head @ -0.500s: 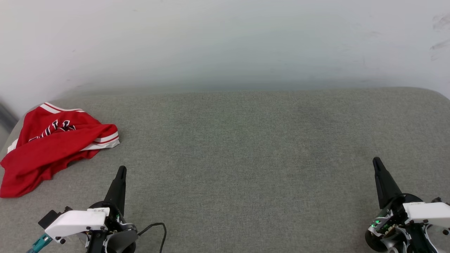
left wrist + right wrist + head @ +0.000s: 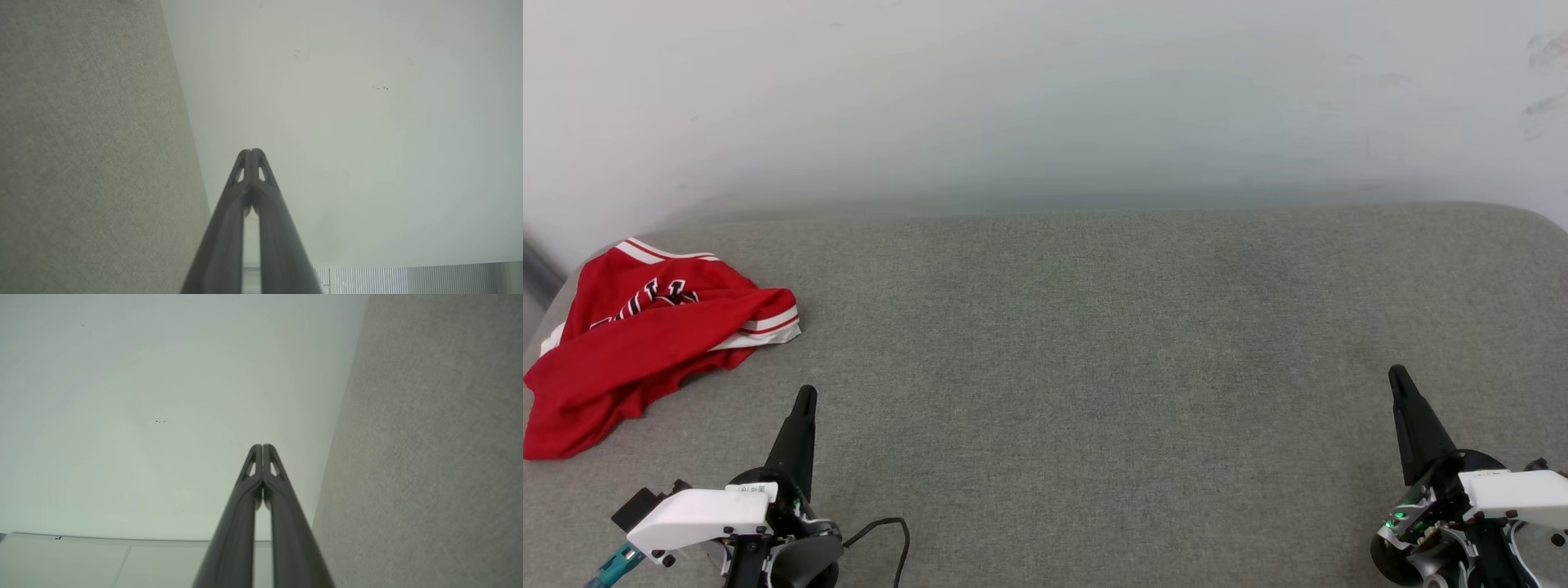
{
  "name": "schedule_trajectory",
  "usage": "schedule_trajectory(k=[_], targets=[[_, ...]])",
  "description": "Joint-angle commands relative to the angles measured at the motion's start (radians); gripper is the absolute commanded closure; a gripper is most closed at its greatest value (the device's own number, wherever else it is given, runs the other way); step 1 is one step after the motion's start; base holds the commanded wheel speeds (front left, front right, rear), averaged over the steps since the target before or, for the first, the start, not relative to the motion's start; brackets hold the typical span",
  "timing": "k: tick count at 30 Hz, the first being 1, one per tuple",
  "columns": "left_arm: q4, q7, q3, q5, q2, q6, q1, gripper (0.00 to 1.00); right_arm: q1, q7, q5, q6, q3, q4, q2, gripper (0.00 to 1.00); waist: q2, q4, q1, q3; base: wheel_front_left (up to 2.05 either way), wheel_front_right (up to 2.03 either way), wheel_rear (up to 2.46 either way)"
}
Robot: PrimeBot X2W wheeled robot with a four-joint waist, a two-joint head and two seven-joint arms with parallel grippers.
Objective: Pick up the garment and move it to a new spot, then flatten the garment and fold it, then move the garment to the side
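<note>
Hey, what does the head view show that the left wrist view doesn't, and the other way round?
Head view: the crumpled red jersey with white striped trim lying at the left of the grey fabric surface, apart from both grippers, and the right gripper, shut. Left wrist view: a pale ribbed panel at the bottom edge. Both: the left gripper, fingers shut together, the grey fabric surface and the pale wall.

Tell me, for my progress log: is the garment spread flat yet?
No, the garment lies crumpled in a heap at the far left.
</note>
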Motion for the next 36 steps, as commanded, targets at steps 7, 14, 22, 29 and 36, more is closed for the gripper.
schedule_trajectory(k=[7, 14, 22, 29, 36], targets=[[0.001, 0.002, 0.003, 0.002, -0.001, -0.003, -0.009, 1.00, -0.010, 0.001, 0.003, 0.000, 0.001, 0.001, 0.005, 1.00, -0.0001, 0.000, 0.0000, 0.000, 0.00, 0.00, 0.00], [0.001, 0.002, 0.003, 0.002, -0.001, -0.003, -0.009, 1.00, -0.010, 0.001, 0.003, 0.000, 0.001, 0.001, 0.005, 1.00, -0.0001, 0.000, 0.0000, 0.000, 0.00, 0.00, 0.00], [0.001, 0.002, 0.002, 0.002, -0.001, -0.003, -0.009, 1.00, -0.010, 0.001, 0.003, 0.000, 0.001, 0.001, 0.005, 1.00, -0.0001, 0.000, 0.0000, 0.000, 0.00, 0.00, 0.00], [0.006, -0.001, -0.001, 0.000, -0.001, 0.000, 0.004, 0.00, 0.005, -0.001, 0.000, 0.000, 0.001, 0.006, 0.000, 0.00, -0.0001, 0.000, 0.0000, 0.000, 0.00, 0.00, 0.00], [0.005, -0.030, -0.017, 0.010, -0.003, 0.000, 0.031, 0.00, 0.033, -0.028, -0.010, 0.000, 0.016, 0.009, 0.000, 0.00, -0.0001, -0.001, 0.0000, 0.001, 0.00, 0.00, 0.00]])
